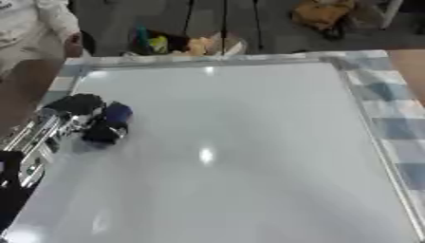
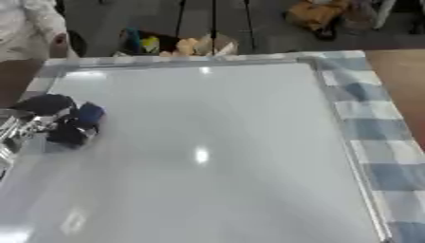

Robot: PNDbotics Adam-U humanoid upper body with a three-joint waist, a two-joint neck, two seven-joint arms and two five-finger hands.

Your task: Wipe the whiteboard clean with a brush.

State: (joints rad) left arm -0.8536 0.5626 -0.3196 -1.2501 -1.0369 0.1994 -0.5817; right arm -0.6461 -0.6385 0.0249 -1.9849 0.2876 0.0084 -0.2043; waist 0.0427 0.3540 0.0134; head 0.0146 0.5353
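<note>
At the whiteboard's [image 1: 249,156] left edge, the left robot hand [image 1: 87,118] curls round a blue brush [image 1: 117,113].

A workroom or lab is suggested by a large white metal-framed whiteboard [image 1: 249,142] laid over a blue-and-white checked tablecloth [image 1: 398,109], with bags cluttered on the dark floor [image 1: 249,23] behind.

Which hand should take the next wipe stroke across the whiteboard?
Left. The black left hand is already over the white, metal-framed whiteboard near its left edge, fingers curled round a dark blue brush. The right hand shows in neither view.
</note>
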